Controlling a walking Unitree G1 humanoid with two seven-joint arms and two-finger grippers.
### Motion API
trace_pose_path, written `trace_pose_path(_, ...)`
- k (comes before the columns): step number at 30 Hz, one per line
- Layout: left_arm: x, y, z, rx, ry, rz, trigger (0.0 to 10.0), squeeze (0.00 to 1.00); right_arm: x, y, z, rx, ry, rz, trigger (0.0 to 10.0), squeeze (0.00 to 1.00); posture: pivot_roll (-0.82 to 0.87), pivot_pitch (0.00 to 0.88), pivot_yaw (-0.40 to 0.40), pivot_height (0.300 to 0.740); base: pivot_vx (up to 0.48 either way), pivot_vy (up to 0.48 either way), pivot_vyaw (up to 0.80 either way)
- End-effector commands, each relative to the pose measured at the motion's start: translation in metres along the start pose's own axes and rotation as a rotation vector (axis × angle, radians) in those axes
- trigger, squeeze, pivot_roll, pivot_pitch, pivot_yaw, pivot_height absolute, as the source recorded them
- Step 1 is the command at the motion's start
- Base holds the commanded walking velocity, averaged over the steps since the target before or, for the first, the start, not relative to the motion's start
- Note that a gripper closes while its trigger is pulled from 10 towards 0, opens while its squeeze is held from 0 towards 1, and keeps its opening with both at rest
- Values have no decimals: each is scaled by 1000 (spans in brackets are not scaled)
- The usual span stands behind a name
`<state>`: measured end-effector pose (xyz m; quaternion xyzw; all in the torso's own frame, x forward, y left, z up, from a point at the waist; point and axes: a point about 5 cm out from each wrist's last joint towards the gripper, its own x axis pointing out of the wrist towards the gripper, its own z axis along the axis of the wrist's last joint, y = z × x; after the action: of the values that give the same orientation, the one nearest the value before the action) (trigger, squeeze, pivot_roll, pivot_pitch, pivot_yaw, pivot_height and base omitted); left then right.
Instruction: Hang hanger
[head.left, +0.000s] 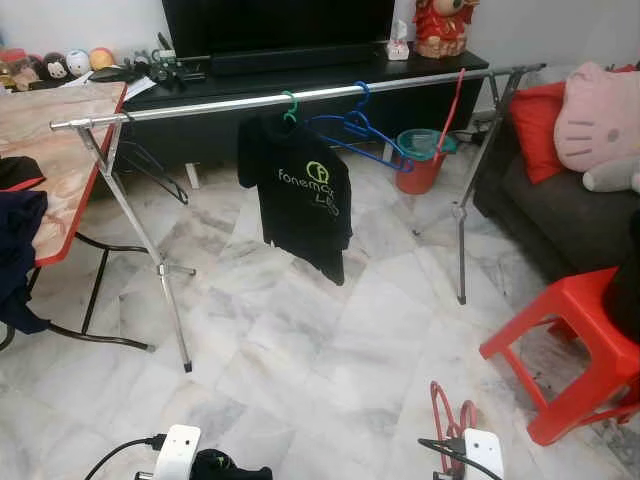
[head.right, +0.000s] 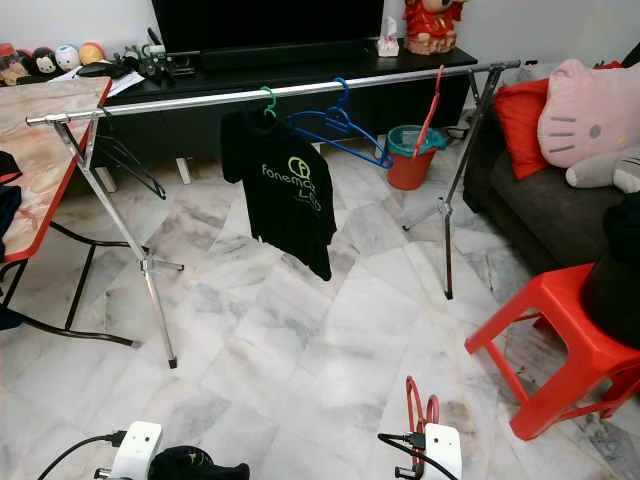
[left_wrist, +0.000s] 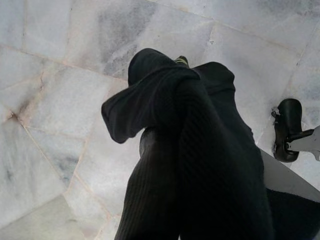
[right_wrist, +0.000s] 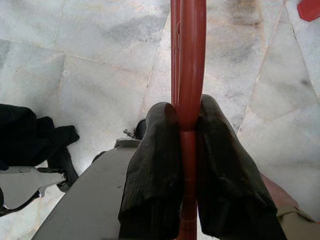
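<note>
Right gripper (right_wrist: 187, 125): my two fingers are clamped on the stem of the red hanger (right_wrist: 188, 60), one on each side, so it cannot twist while I carry it.
Red hanger: held low in front of me, above the marble floor (head.left: 330, 350), well apart from the rail (head.left: 300, 95) it is meant for.
Left gripper (left_wrist: 180, 120): holding a dark cloth (left_wrist: 150, 95), pinched between my fingertips.
Rail: silver, on folding legs, across the room ahead; it carries a black T-shirt (head.left: 295, 195) on a green hanger (head.left: 289, 105) and a bare blue hanger (head.left: 358, 125).
Free spot: the bare stretches of rail either side of those hangers look easiest for hooking mine, I judge.
Nearby: a red stool (head.left: 570, 340) stands to my right, a table (head.left: 55, 150) to my left.
</note>
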<state>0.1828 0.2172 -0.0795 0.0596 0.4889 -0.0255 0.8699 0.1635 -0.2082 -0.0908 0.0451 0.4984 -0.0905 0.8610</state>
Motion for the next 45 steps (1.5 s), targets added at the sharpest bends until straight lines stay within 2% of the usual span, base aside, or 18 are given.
trace_pose_path(1,-1,4,-7,16,26,13,10000,0,0,0,-4,19,8,-3,10000,0,-127,0,3,740,0,0,0)
trace_pose_path(11,-2,6,-9,-77,1,72,10000,0,0,0,-3,-8,7,20,10000,0,-124,0,2,740,0,0,0)
trace_pose_path(16,-2,7,-8,-153,-44,120,10000,0,0,1,-3,-36,14,33,10000,0,-123,0,-1,740,0,0,749)
trace_pose_path(18,-2,7,-7,-151,-58,125,10000,0,0,1,-2,-38,14,34,10000,0,-123,0,-1,740,0,0,800)
trace_pose_path(20,-3,9,-3,-144,-103,144,10000,0,0,1,-2,-43,13,36,10000,0,-120,0,-4,740,0,0,800)
trace_pose_path(21,-4,10,2,-164,-174,164,10000,0,0,1,-2,-44,12,37,10000,0,-127,0,-2,740,0,0,800)
trace_pose_path(23,-6,11,8,-179,-253,181,10000,0,0,1,-2,-45,11,38,10000,0,-129,0,-1,740,0,0,800)
trace_pose_path(25,-9,12,12,-198,-323,198,10000,0,0,1,-2,-48,10,38,10000,0,-126,0,-5,740,0,0,800)
trace_pose_path(26,-9,12,12,-198,-323,198,10000,0,0,1,-2,-48,10,38,10000,0,-126,0,-5,740,0,0,800)
trace_pose_path(27,-11,13,17,-206,-393,213,10000,0,0,0,-1,-50,9,39,10000,0,-115,0,-11,740,0,0,800)
trace_pose_path(30,-15,13,23,-212,-474,232,10000,0,0,-1,-1,-50,11,39,10000,0,-113,0,-15,740,0,0,800)
trace_pose_path(31,-25,37,103,-177,-692,239,10000,0,0,-1,-1,-52,11,38,10000,0,-111,0,-17,740,0,0,800)
trace_pose_path(32,-37,46,139,-139,-810,257,10000,0,0,-1,-1,-54,10,38,10000,0,-107,0,-20,740,0,0,800)
trace_pose_path(34,-44,47,147,-108,-880,282,10000,0,0,-2,-1,-47,8,33,10000,0,-107,0,-20,740,0,0,800)
trace_pose_path(35,-44,47,147,-108,-880,282,10000,0,0,-2,-1,-47,8,33,10000,0,-107,0,-20,740,0,0,800)
trace_pose_path(39,-55,46,156,-96,-989,296,10000,0,0,-2,-1,-38,6,25,10000,0,-107,0,-26,740,0,0,800)
trace_pose_path(42,-62,44,159,-105,-1041,297,10000,0,0,-3,-1,-40,6,24,10000,0,-98,0,-34,740,0,0,800)
trace_pose_path(45,-63,43,159,-110,-1044,293,10000,0,0,-3,-1,-37,5,23,10000,0,-90,0,-36,740,0,0,800)
